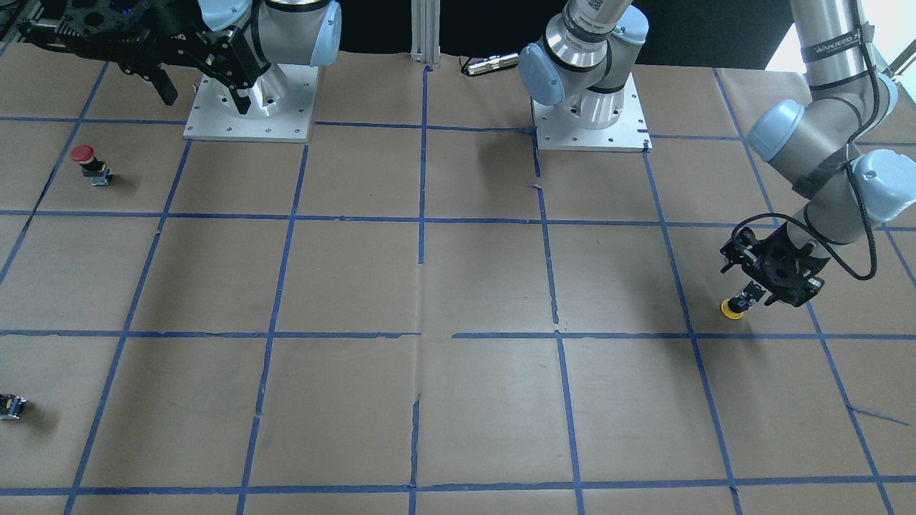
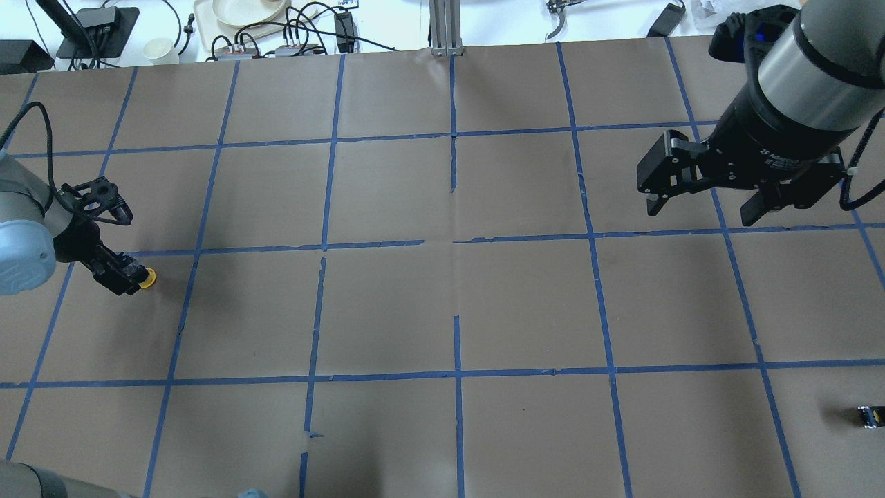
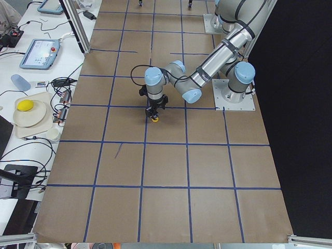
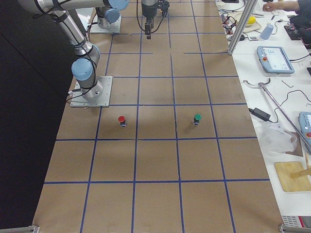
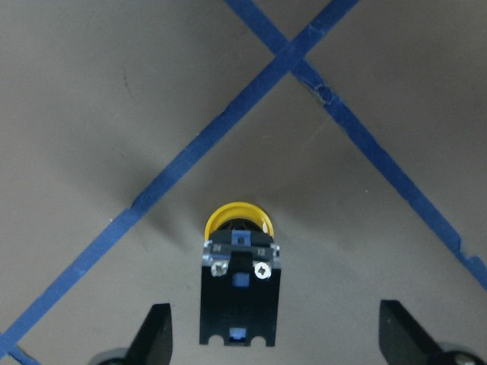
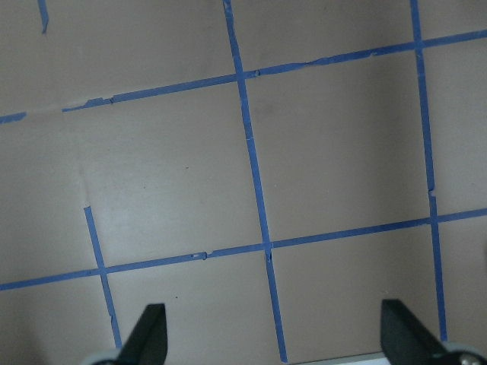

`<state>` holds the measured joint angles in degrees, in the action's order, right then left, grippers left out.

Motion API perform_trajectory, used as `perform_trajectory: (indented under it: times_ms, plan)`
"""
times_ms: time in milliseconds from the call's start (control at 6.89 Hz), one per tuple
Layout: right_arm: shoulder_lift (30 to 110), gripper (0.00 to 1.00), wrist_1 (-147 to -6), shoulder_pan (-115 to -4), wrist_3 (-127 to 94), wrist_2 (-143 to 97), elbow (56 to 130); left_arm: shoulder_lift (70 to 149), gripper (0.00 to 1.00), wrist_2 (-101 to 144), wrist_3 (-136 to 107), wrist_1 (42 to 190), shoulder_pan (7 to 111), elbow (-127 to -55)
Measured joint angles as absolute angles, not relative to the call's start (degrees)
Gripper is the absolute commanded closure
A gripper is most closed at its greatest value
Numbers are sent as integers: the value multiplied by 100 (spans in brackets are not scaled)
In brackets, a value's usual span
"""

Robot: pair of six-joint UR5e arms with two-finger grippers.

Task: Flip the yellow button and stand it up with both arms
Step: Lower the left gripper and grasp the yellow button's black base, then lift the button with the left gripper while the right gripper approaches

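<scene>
The yellow button (image 1: 731, 307) rests cap-down on the brown paper, its black-and-grey body pointing up. It also shows in the overhead view (image 2: 147, 277), the exterior left view (image 3: 154, 119) and the left wrist view (image 5: 237, 222). My left gripper (image 1: 748, 299) hangs right over it. In the left wrist view its fingers (image 5: 154, 334) stand wide apart on either side of the body, not touching it. My right gripper (image 2: 702, 211) is open and empty, high over bare paper on the far side of the table; its fingers (image 6: 150, 334) frame only tape lines.
A red-capped button (image 1: 84, 161) stands near my right arm's base plate (image 1: 215, 132). A green-capped button (image 4: 197, 118) stands further along. Only its small black-grey body shows at the front view's edge. Blue tape lines grid the paper.
</scene>
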<state>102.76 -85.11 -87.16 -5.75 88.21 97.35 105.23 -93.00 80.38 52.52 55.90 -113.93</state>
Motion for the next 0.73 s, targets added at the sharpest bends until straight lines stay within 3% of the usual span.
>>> perform_trajectory:
  times_ms: [290, 726]
  plan:
    - [9973, 0, -8758, -8725, -584, 8673, 9700, 10552, 65, -9246, 8223, 5122, 5590, -11386]
    - [9815, 0, -8588, -8720, -585, 8714, 9572, 10540, 67, -8693, 8439, 4991, 5590, -11259]
